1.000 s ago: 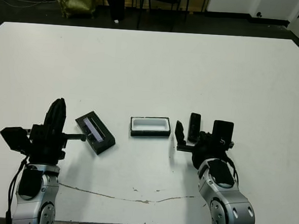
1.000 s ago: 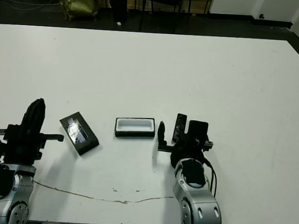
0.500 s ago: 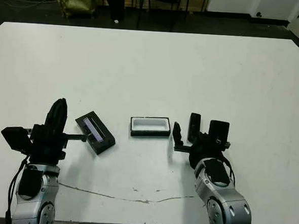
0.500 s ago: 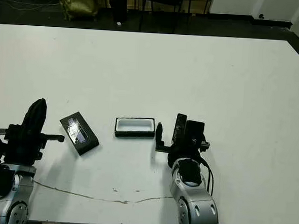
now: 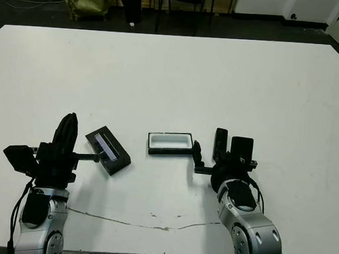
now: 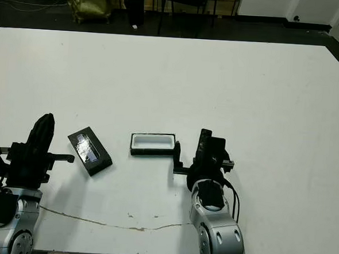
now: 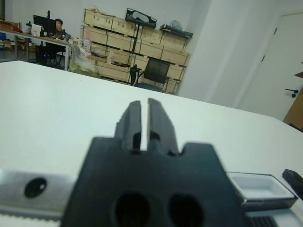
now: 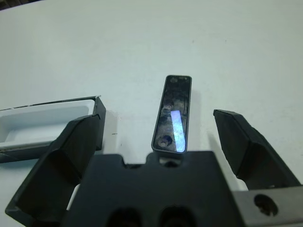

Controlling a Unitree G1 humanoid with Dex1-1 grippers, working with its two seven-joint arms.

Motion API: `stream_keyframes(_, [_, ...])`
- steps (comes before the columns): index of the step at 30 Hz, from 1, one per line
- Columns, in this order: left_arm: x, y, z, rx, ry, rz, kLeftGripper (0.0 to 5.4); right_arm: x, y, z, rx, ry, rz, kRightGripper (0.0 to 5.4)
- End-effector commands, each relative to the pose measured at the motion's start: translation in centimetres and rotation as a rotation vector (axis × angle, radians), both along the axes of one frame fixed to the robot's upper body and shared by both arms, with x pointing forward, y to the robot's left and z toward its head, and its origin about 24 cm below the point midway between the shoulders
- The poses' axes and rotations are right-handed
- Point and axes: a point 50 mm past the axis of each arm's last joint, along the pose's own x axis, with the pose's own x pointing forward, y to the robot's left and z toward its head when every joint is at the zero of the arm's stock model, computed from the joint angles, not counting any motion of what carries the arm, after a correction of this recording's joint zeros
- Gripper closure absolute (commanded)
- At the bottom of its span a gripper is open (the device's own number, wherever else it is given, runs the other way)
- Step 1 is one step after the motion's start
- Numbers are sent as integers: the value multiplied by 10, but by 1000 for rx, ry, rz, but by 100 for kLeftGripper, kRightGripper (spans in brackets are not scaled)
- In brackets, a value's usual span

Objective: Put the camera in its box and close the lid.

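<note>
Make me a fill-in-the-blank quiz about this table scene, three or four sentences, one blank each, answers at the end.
1. The right end effector is ____, one finger on either side of the camera.
2. The box has a ____ lining and holds nothing.
3. The lid lies on the table to the robot's ____ of the box.
4. The left end effector is ____ and holds nothing.

Answers: open; white; left; shut
</note>
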Motion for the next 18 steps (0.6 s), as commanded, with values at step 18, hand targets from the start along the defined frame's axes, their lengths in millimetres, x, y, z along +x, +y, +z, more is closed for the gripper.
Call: stream_keyframes(18, [-1,2,-2,8,51,5,540,-7,-6,-22,135,179,-101,2])
